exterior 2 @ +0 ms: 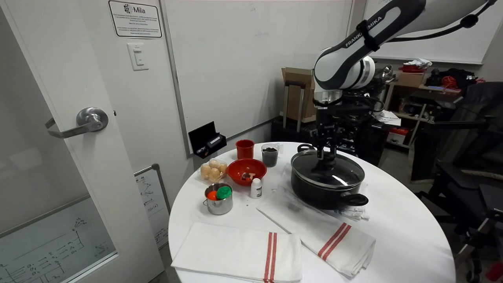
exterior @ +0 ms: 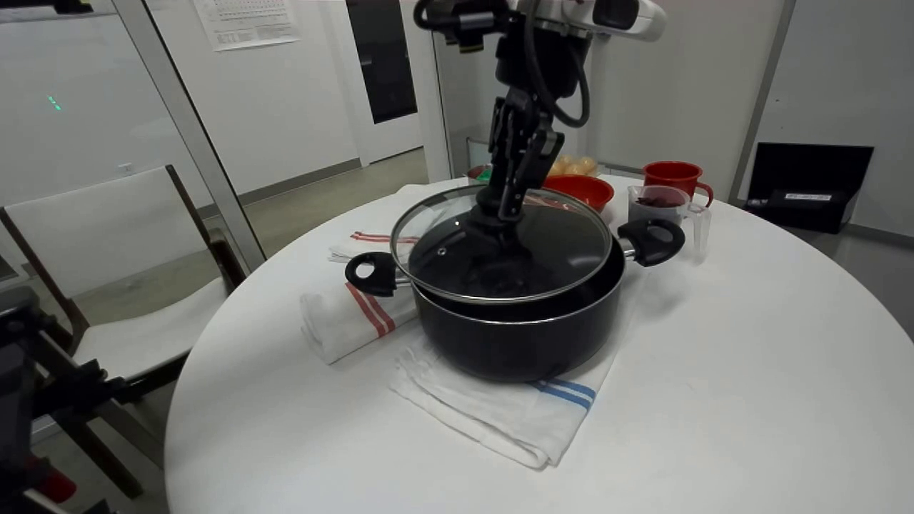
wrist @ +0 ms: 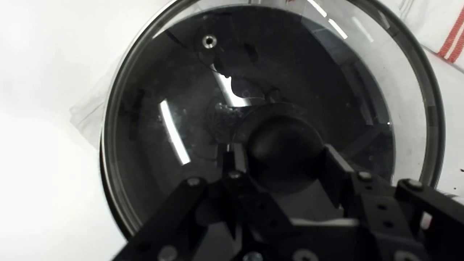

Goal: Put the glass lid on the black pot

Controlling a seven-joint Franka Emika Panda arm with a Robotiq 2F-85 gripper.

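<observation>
1. The fingers are drawn in around a black knob, one on each side, and hold it.
2. Directly beneath them spreads the glass lid, with that knob at its centre and a metal rim round its edge.
3. Farther down under the fingers stands the black pot. The lid is over its mouth but out of line with it: in an exterior view a dark gap shows between the lid's near edge and the pot. I cannot tell whether the two touch anywhere.
4. Two black handles jut from the pot, out to either side of the fingers.
5. Below the fingers and under the pot lies a blue-striped towel, on the white worktop.
6. In an exterior view, left of the fingers, I see a measuring cup, a red mug, a red bowl, a white bottle, a small metal pot and pale balls.
7. In an exterior view, two red-striped towels lie lower than the fingers.
8. Above the fingers reaches the white-and-black arm.
</observation>
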